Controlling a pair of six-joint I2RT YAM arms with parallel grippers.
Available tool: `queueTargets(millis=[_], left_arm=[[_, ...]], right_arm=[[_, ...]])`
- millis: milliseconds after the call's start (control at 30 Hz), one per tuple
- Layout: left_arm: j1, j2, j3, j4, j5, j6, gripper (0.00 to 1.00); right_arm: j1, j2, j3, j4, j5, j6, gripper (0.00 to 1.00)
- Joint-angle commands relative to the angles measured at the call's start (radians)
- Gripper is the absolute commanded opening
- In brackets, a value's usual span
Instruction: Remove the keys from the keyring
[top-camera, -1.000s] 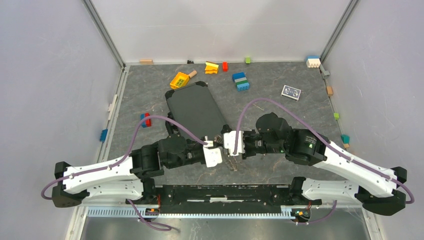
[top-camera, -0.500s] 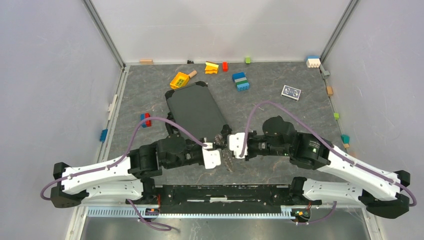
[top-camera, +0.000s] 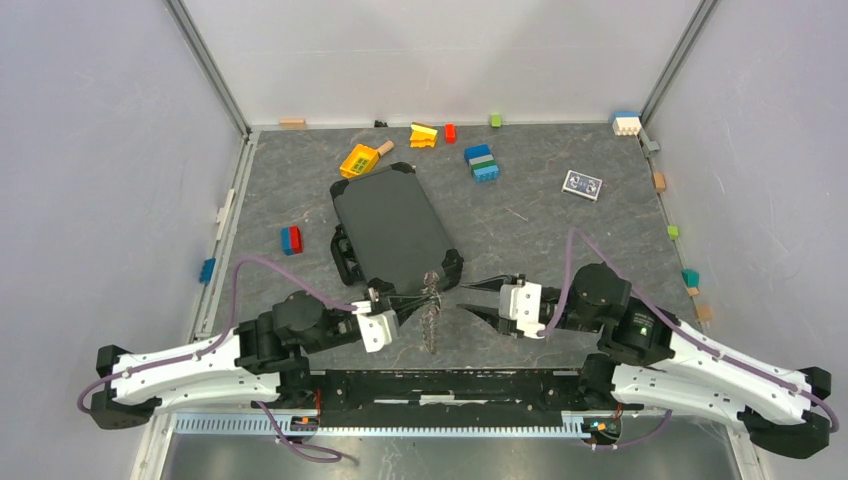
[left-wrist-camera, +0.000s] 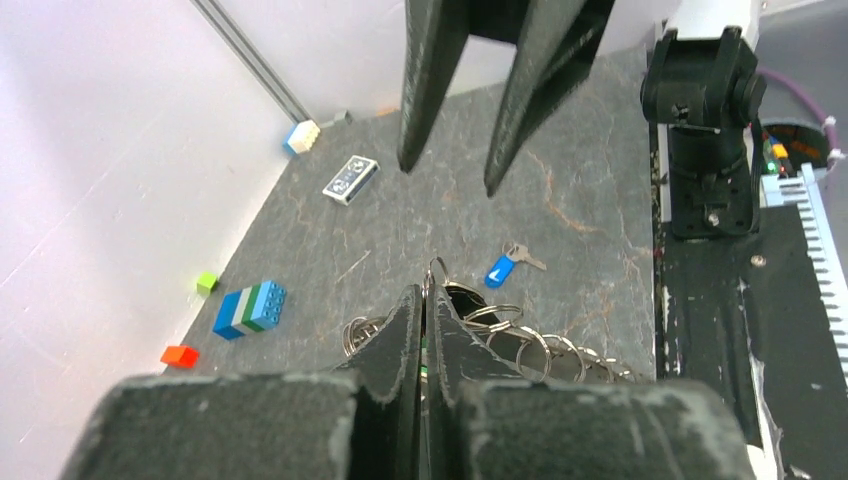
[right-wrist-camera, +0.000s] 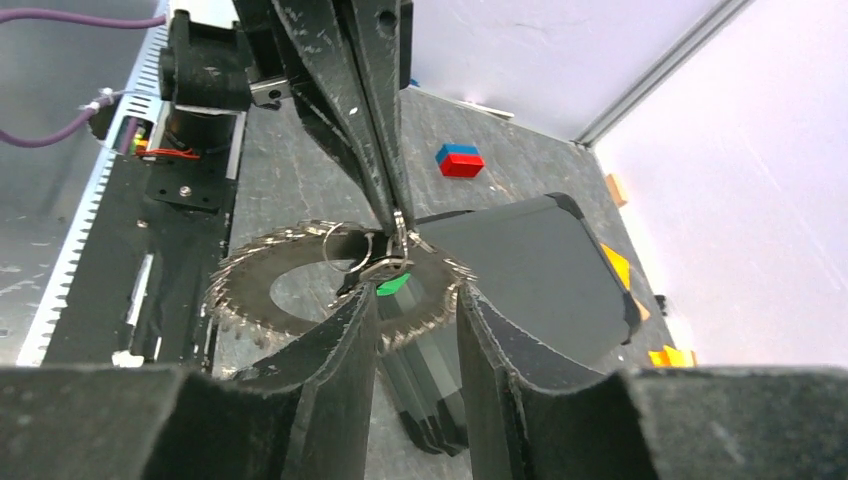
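Keyring (right-wrist-camera: 372, 262): lower centre of the top view, just below the near corner of the case (top-camera: 390, 222). It is pinched at 1 point on its rim by the left gripper (left-wrist-camera: 423, 300). The jaws are pressed together on the wire with no gap visible between the fingers.

Small wire rings: crowded around the ring and fanned outward like saw teeth, in the middle left of the right wrist view. A green tag (right-wrist-camera: 393, 285) sits just under the pinch point. In the top view the bunch hangs as a narrow vertical strip below the left fingertips. Cannot tell whether the lowest small rings touch the table (top-camera: 560, 240).

Blue key (left-wrist-camera: 499, 271): 1 key, lying flat on the table off the ring, centre of the left wrist view just beyond the bunch.

Right gripper (top-camera: 468, 298): right of the ring in the top view, fingertips pointing at it but apart from it. Jaws stand moderately wide with nothing between them. In the left wrist view its 2 dark fingers come down from the top edge, clear of the ring.

Surroundings, top view:
- Blue-green brick stack (top-camera: 481, 163) in the upper centre.
- Card (top-camera: 581, 184) in the upper right.
- Red-blue brick (top-camera: 291, 239) left of the case.
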Motion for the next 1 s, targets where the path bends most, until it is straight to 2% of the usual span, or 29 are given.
queueTargets(millis=[0,267,467,767,967], left_arm=[[-0.002,-0.059,-0.044,0.211,0.035,-0.058,0.02],[-0.002,-0.077,-0.055,0.221,0.075,-0.066,0.02],[-0.002,-0.073,-0.054,0.225,0.084,-0.063,0.02],[-0.002,-0.075,-0.056,0.226,0.084,-0.059,0.02],[-0.003,-0.078,-0.056,0.229,0.086,-0.057,0.02]], right_arm=[[0.004,0.009,-0.049,0.167,-0.074,0.079,0.4],[0.004,0.015,-0.146,0.389,-0.084,0.223,0.42],[0.003,0.028,-0.19,0.475,-0.039,0.301,0.42],[0.004,0.066,-0.197,0.505,-0.033,0.362,0.41],[0.004,0.085,-0.197,0.49,0.006,0.376,0.37]])
